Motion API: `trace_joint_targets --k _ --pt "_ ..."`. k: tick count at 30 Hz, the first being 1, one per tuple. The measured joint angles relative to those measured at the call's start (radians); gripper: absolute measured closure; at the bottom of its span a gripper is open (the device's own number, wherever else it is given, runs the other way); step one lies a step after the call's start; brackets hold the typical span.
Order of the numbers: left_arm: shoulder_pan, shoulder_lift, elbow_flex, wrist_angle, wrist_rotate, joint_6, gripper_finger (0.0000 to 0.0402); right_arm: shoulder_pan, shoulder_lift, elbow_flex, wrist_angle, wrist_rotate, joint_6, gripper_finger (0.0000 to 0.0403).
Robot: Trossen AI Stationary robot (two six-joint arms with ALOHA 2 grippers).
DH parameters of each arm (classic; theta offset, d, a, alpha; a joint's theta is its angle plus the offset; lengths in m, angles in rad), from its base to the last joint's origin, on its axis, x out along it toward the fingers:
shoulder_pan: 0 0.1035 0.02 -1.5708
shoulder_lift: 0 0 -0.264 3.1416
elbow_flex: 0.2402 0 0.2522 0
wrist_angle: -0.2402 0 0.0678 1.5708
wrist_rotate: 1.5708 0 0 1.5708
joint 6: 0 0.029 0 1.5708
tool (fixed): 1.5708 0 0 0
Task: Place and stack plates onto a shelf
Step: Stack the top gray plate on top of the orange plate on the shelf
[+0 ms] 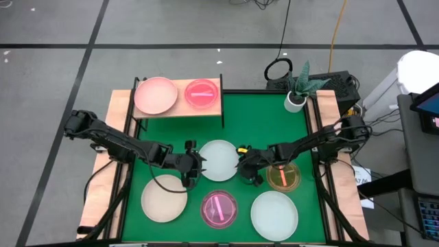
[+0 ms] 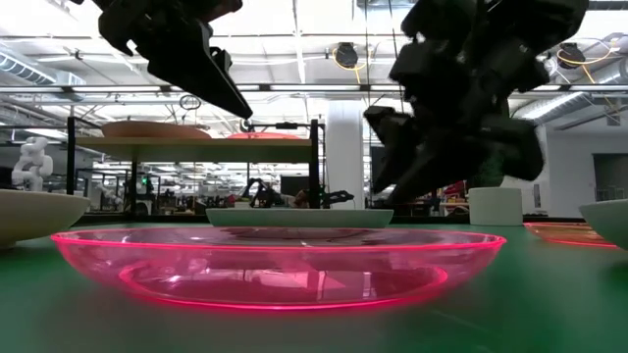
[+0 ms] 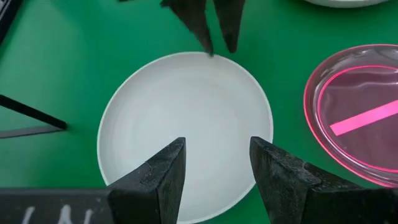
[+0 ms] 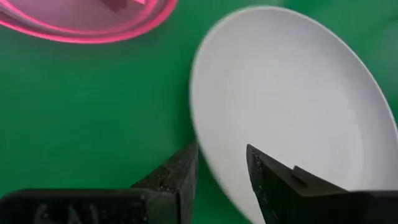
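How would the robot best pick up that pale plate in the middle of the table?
Probably by its thin raised rim. The pale plate lies flat on the green table, so only the edge offers a hold. The left gripper and right gripper sit open at opposite sides of it; each could close one finger over and one under the rim from its own side.

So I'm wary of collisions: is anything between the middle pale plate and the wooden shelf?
Nothing visible. Bare green table lies between the pale mint-white round plate and the light-wood shelf. The left tool and right tool flank it, both open. The shelf already holds a pink plate and a magenta translucent plate.
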Motion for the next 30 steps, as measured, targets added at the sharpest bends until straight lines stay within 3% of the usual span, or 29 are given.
trace_joint_targets --k 7,17,30 --pt "-0.001 0.0 0.0 0.0 0.0 -0.015 0.0218 -0.021 0.101 0.014 0.006 0.001 -0.073 0.0297" --pt "-0.005 0.0 0.0 -0.006 0.0 -0.015 0.0218 -0.024 0.062 0.012 0.02 0.031 -0.118 0.0394" --pt "-0.01 0.064 -0.002 0.073 0.0 0.059 0.0217 -0.008 0.018 0.012 0.02 0.017 -0.14 0.0401"
